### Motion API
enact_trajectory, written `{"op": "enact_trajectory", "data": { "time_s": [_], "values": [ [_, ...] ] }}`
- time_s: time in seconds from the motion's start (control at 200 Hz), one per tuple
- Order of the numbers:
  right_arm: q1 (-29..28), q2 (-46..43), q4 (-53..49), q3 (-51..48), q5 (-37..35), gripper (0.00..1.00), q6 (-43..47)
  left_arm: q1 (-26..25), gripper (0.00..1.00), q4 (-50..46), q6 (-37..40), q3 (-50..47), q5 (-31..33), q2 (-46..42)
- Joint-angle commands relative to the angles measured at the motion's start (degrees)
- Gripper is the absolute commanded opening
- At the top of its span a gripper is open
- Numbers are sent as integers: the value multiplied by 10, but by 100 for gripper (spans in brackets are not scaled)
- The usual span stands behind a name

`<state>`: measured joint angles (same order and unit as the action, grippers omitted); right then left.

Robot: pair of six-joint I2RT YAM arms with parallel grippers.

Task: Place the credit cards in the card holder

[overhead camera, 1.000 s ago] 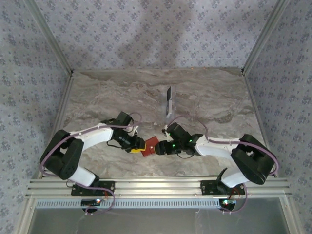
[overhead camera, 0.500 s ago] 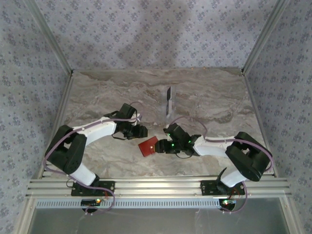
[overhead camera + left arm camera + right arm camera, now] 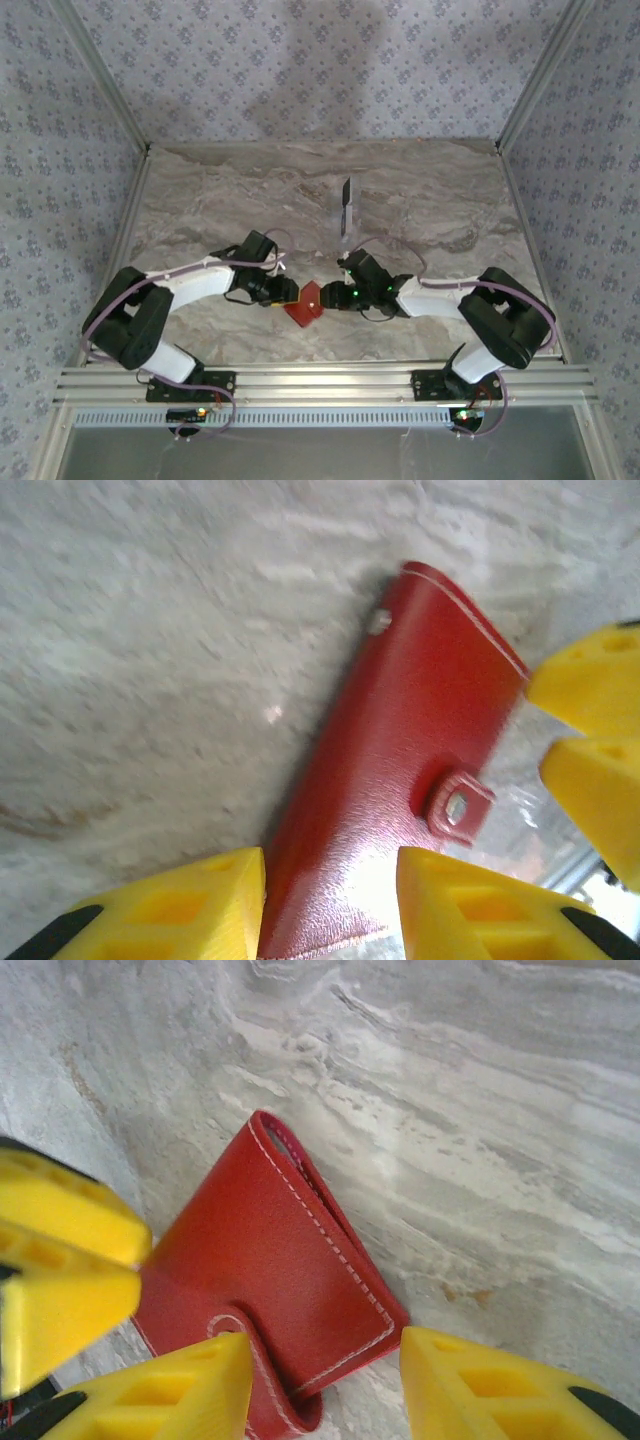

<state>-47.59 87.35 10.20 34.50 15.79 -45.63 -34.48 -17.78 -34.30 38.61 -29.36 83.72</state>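
We are bringing the left fingers point(image 3: 170, 905) back opposite the right fingers point(image 3: 170, 1390), both straddling the card holder point(image 3: 304, 304) at lower centre; grips unclear; opening it should follow.

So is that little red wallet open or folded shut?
Folded shut: the red wallet shows only its stitched outer face, its strap wrapped over the edge. Whether the snap is fastened, cannot tell.

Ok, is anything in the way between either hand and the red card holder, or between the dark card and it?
Nothing visible. The left hand and right hand flank the card holder directly, its edges inside their jaws. Bare table lies between the dark card and it, but its snap tab looks fastened.
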Motion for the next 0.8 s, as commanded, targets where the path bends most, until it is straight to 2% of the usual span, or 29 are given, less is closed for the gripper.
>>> {"op": "enact_trajectory", "data": {
  "time_s": [0.0, 0.255, 0.365, 0.47, 0.56, 0.655, 0.715, 0.795],
  "values": [
    [2, 11, 17, 23, 3, 44, 11, -4, 39, 3, -17, -13, -46, -20],
    [2, 25, 25, 41, -1, 44, 20, -8, 39, 41, -55, -42, -75, -45],
    [8, 12, -6, 43, -1, 46, 31, -9, 39, 47, -68, -51, -84, -52],
    [2, -31, -71, 28, -51, 49, 21, -2, 44, -55, -26, -18, -57, -67],
    [-6, -53, -58, -8, -31, 49, 5, 11, 52, -136, 17, 14, 3, -80],
    [-14, -50, -59, -13, 4, 50, 3, 26, 56, -98, 19, 12, -22, -69],
    [-18, -47, -52, -14, 12, 50, -1, 16, 57, -76, 22, 18, -37, -46],
    [-22, -38, -32, -15, 12, 50, -8, -2, 57, -68, 30, 25, -24, -19]
  ]
}}
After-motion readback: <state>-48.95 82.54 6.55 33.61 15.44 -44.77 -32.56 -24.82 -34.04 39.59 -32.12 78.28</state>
